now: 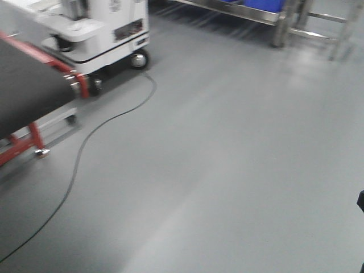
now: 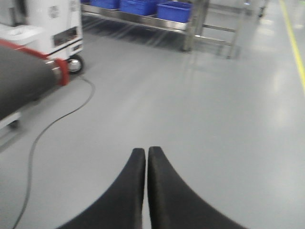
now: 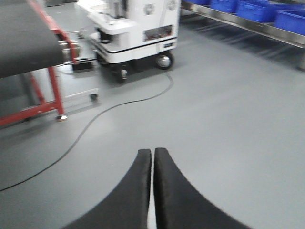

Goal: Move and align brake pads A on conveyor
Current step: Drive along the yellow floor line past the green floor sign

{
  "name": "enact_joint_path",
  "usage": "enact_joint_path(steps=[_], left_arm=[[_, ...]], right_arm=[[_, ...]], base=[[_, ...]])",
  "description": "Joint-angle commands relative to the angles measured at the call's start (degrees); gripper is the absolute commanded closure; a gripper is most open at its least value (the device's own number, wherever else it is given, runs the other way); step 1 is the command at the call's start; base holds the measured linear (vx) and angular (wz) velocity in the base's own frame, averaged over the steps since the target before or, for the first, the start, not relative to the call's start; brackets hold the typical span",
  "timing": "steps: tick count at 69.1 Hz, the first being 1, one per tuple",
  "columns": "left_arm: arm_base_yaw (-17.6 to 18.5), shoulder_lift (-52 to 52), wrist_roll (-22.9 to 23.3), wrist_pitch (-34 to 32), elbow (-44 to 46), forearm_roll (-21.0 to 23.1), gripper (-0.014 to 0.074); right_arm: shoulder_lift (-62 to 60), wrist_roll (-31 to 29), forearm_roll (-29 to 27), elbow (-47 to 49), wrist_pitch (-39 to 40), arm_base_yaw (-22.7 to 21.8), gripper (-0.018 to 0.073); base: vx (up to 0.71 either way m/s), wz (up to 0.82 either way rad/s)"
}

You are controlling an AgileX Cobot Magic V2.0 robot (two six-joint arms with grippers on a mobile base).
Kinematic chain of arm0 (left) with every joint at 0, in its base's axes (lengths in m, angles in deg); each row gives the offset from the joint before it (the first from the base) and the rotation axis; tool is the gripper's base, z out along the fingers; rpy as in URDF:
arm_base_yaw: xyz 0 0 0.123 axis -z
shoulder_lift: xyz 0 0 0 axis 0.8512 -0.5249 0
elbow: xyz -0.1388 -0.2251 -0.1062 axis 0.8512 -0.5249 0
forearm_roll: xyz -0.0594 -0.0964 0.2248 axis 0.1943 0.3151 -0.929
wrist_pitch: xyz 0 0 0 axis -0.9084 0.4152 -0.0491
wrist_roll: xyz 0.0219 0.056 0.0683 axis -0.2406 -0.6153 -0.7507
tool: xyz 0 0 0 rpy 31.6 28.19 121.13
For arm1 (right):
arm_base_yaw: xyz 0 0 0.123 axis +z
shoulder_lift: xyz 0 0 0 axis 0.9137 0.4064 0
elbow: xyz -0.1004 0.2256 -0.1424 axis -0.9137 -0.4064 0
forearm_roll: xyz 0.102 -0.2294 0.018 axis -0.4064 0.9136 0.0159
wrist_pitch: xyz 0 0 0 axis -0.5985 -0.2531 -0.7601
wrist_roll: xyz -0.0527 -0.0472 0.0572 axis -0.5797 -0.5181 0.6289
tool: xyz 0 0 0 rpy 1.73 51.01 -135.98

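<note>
At your far left is the end of the conveyor [image 1: 28, 91], its dark belt rounding a roller above a red frame [image 1: 23, 145] that stands on the floor. Where the brake pads A are you cannot tell; no view shows them. A black cable [image 1: 79, 153] snakes over the grey floor [image 1: 227, 159] from beside the frame to a white wheeled machine [image 1: 102, 28] parked just behind the belt end.

In the middle of each wrist view, your left gripper [image 2: 146, 151] and right gripper [image 3: 152, 151] hang over bare floor, well apart from the belt. The fingers of both are pressed together with nothing between them.

To the right, a steel rack [image 2: 190, 24] holds blue bins [image 2: 174, 10], and a yellow line [image 2: 295, 43] runs along the floor at the edge.
</note>
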Motion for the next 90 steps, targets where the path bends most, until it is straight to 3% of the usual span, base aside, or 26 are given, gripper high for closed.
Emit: enact_joint_path(steps=[1,53,90], left_arm=[[0.13,-0.4,0.17,-4.08,1.43,-0.25,0.0602],[0.13,-0.4,0.17,-4.08,1.43,-0.25,0.0602],[0.13,-0.4,0.17,-4.08,1.43,-0.25,0.0602]], right_arm=[[0.5,-0.09,0.56,1.54,4.13,0.13,0.0566],[0.5,-0.09,0.56,1.54,4.13,0.13,0.0566],[0.5,-0.09,0.51,1.54,4.13,0.13,0.0566]], base=[[0.08,-0.76],[0.15,-0.71],[0.34,-0.34]])
